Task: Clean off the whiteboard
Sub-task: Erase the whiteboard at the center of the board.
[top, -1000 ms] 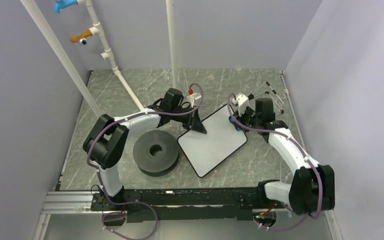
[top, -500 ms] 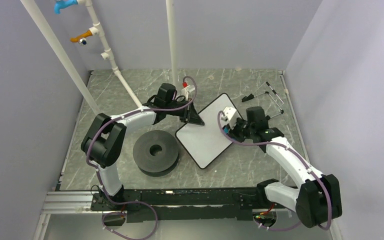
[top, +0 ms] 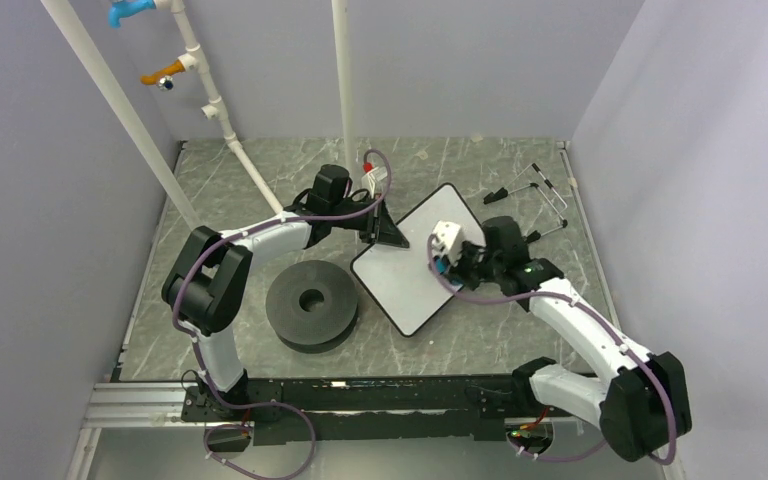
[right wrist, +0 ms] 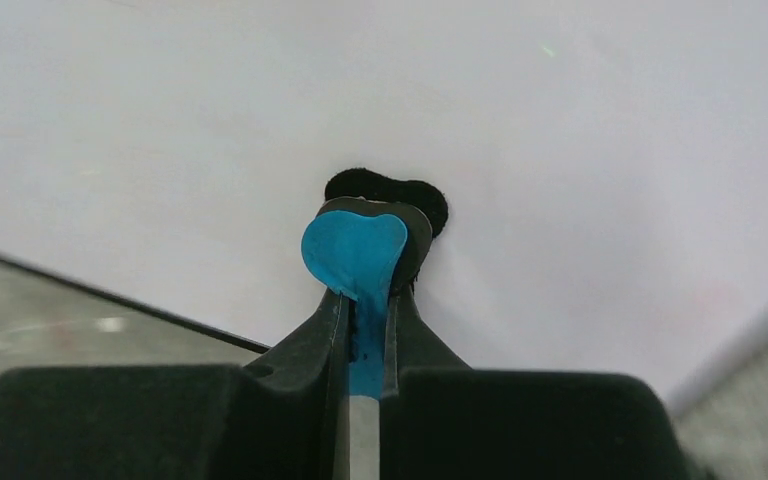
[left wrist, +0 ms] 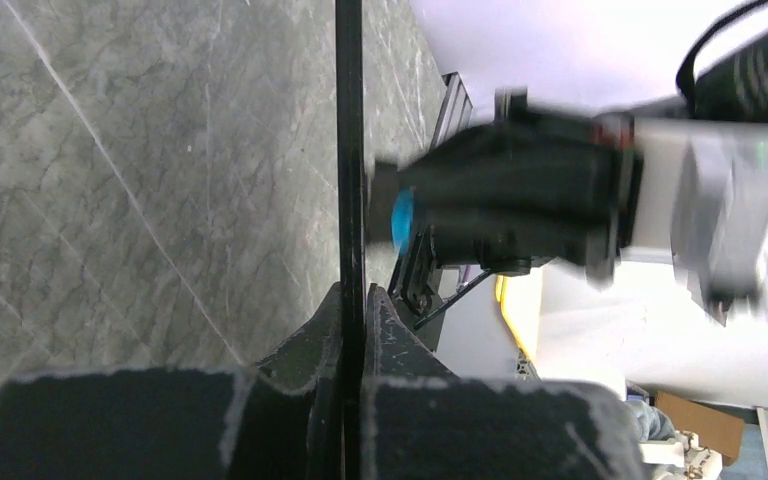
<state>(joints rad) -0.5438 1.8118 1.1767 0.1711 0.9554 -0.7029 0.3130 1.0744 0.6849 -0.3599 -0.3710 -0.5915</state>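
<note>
pincers split the job: left gripper [top: 394, 238] clamps the whiteboard [top: 406, 282] by its edge to steady it, right gripper [right wrist: 365, 300] squeezes the blue eraser [right wrist: 353, 248] against its face.

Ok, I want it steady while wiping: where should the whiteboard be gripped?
Grip the whiteboard by its thin far-left edge, coming in from the left, level with it. It is flat and thin, so jaws can close across that edge, as the left gripper does, leaving the face free for the right gripper and eraser.
</note>
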